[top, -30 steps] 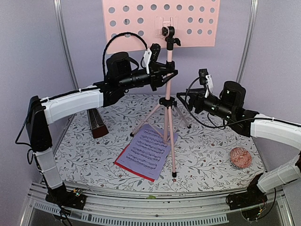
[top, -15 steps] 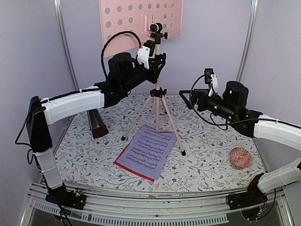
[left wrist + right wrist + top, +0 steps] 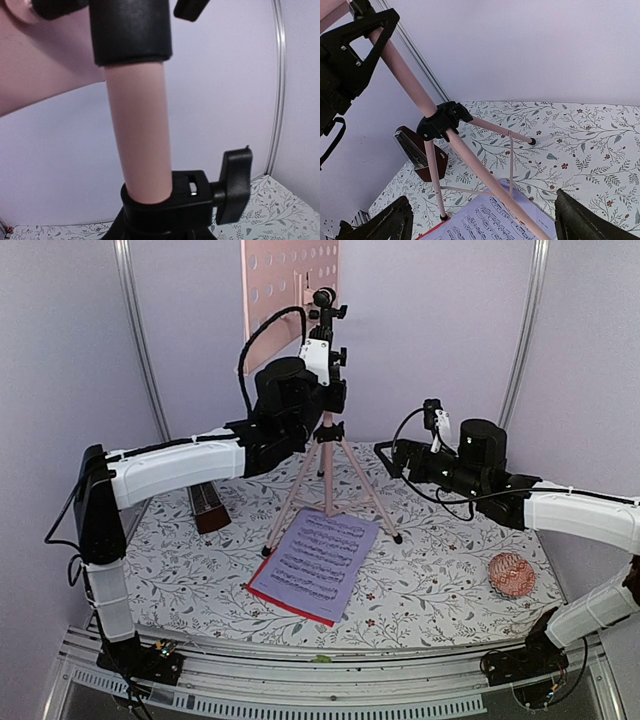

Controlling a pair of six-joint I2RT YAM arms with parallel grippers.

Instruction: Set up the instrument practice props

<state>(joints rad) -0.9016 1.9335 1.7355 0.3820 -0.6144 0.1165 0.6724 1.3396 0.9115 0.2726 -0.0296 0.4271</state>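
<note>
Judging by how things lie, I am part-way through. My left gripper (image 3: 326,390) is clamped on the pole of the pink music stand (image 3: 328,475), which stands on its three legs toward the table's (image 3: 450,570) rear edge. The lilac and red sheets (image 3: 318,560) lie flat mid-table, not on the desk (image 3: 290,285), and the metronome (image 3: 207,508) sits by the left edge. My right gripper (image 3: 392,458) hangs wide apart beside the stand, holding nothing. A second ago the stand leaned further right with its desk facing broadside; now it is upright and the desk is turned narrow.
</note>
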